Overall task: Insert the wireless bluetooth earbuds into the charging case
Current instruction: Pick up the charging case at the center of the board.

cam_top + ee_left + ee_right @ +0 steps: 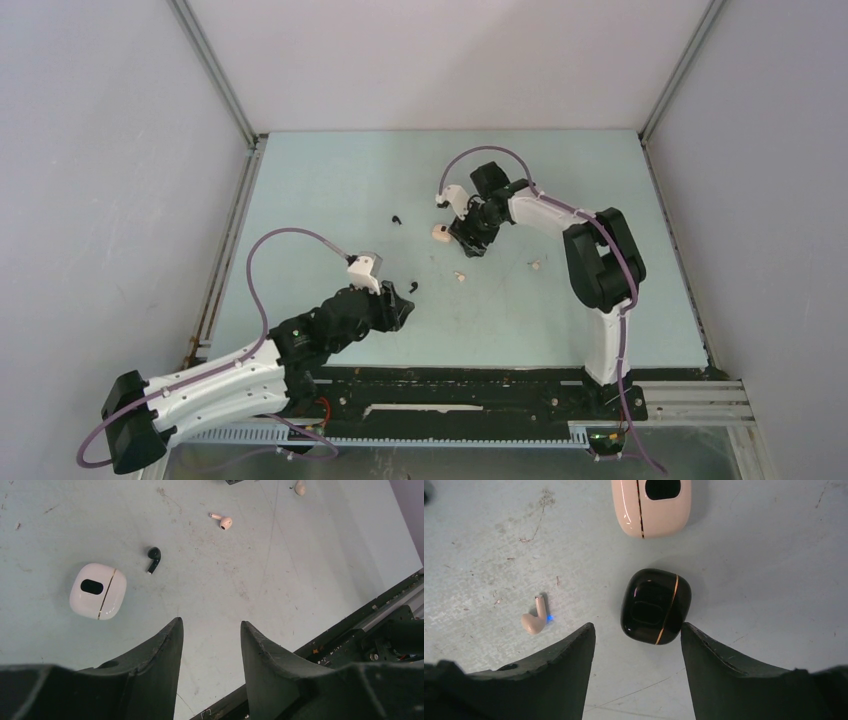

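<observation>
With nothing yet inserted, a black earbud (154,559) and a pink earbud (222,521) are seen loose on the table (310,580) near a shut white case (97,591), both the left gripper (211,622) and the right gripper (636,626), poised over a shut black case (655,606), are held spread and empty, and no writing can be read.

Your left view: white case (97,591), gold seam; black earbud (154,559). Your right view: black case (655,606), gold seam; pink case (651,505); beige-pink earbud (536,617).
</observation>
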